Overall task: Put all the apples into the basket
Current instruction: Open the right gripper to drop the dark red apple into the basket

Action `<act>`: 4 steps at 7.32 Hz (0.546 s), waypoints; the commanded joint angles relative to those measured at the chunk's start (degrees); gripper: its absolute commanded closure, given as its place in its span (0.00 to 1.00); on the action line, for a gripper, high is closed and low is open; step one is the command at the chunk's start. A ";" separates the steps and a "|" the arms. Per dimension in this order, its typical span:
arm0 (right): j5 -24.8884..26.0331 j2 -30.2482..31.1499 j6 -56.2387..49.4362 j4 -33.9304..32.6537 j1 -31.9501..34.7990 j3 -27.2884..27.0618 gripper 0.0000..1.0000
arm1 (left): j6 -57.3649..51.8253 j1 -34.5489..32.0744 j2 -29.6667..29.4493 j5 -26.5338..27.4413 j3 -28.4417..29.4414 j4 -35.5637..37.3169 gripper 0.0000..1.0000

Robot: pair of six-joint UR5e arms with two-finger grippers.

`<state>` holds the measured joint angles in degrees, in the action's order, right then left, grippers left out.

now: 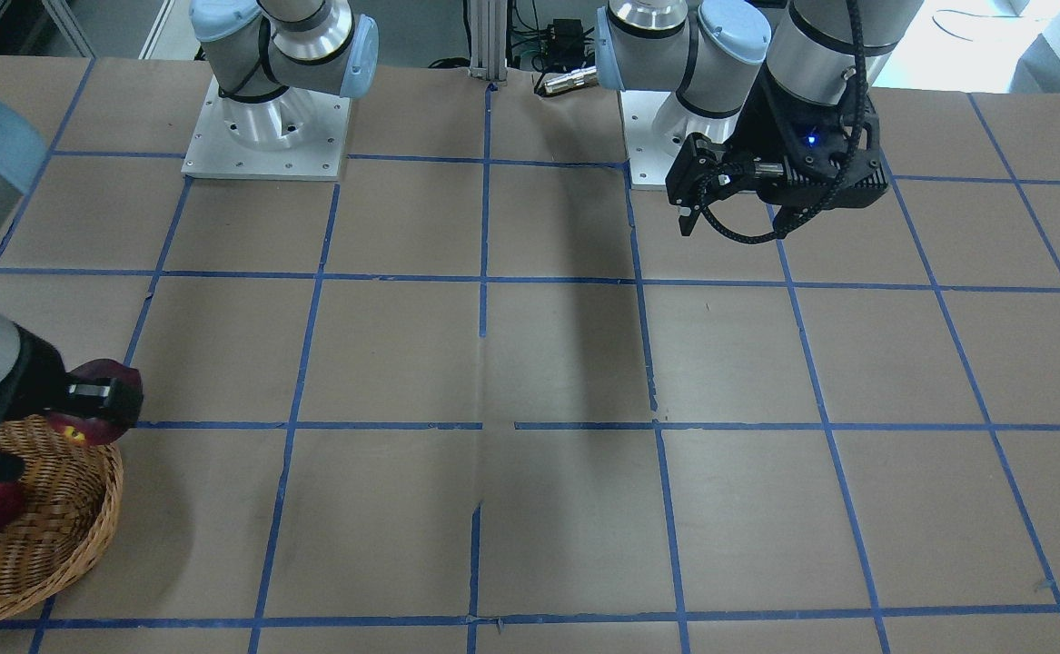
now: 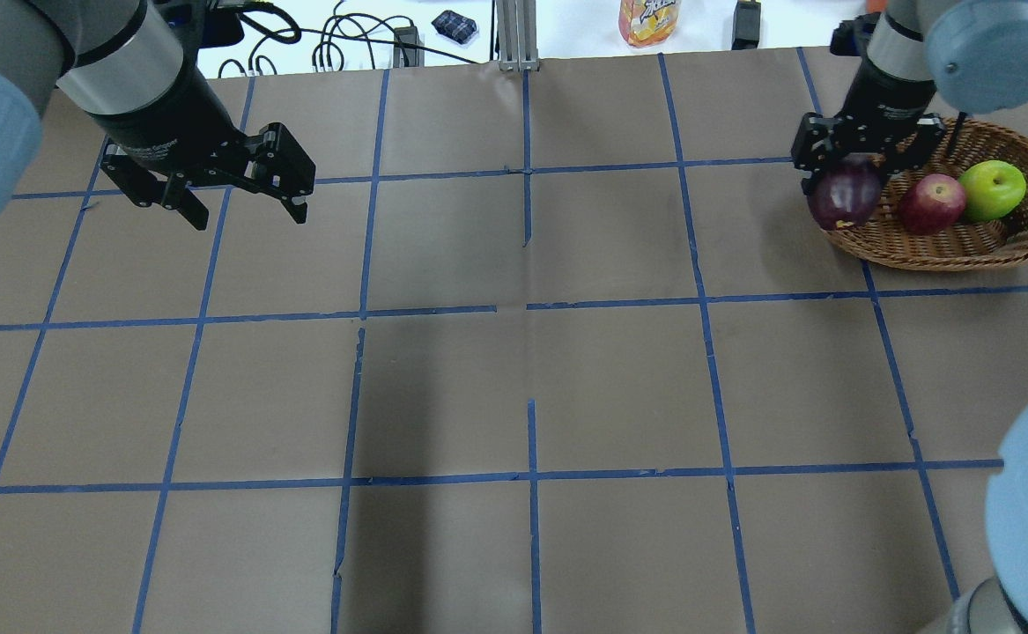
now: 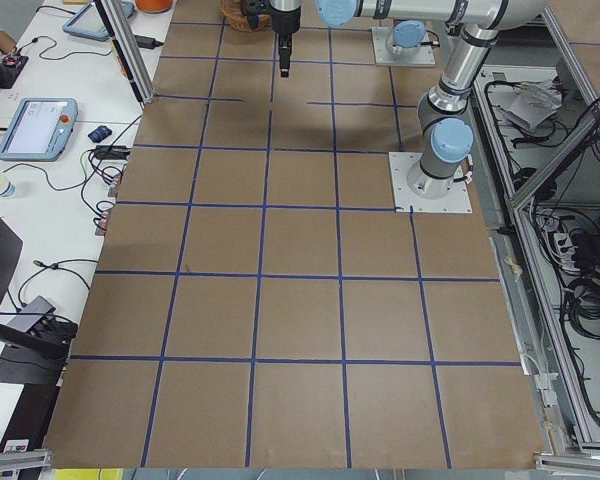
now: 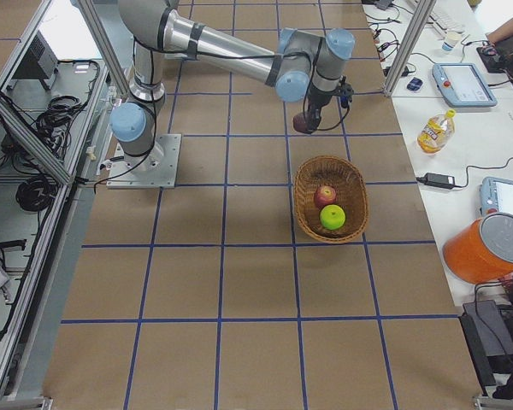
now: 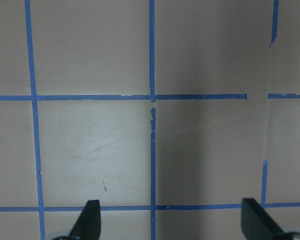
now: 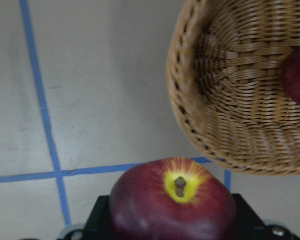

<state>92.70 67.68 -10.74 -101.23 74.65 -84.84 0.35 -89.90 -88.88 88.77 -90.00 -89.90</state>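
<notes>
My right gripper (image 2: 846,176) is shut on the dark maroon apple (image 2: 844,201), holding it in the air just outside the left rim of the wicker basket (image 2: 963,251). The right wrist view shows this apple (image 6: 172,202) stem-up with a yellow patch, and the basket rim (image 6: 190,115) to its upper right. A red apple (image 2: 932,202) and a yellow-green apple (image 2: 992,189) lie side by side in the basket. My left gripper (image 2: 249,216) hangs open and empty above the far-left table, with bare paper between its fingertips (image 5: 90,220).
Brown paper with a blue tape grid (image 2: 527,308) covers the table. Both arm bases (image 1: 266,127) stand at the robot's edge. Cables, a bottle (image 2: 648,22) and an orange bucket (image 4: 492,248) sit beyond the far edge, near the basket's end.
</notes>
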 commanded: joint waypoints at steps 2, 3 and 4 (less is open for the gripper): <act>4.41 -7.98 -5.96 -11.67 -5.21 0.21 1.00 | 0.00 -0.10 0.02 0.09 0.00 0.16 0.00; 3.72 -8.26 -5.44 -11.27 -5.21 0.12 1.00 | 0.00 -0.10 -0.07 -0.09 0.00 0.16 0.00; 3.80 -8.53 -6.13 -11.36 -5.13 0.12 1.00 | 0.00 -0.19 -0.07 -0.09 0.00 0.16 0.00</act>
<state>96.51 59.84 -16.35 -112.04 69.53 -84.69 0.35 -90.02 -88.92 88.72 -90.00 -89.74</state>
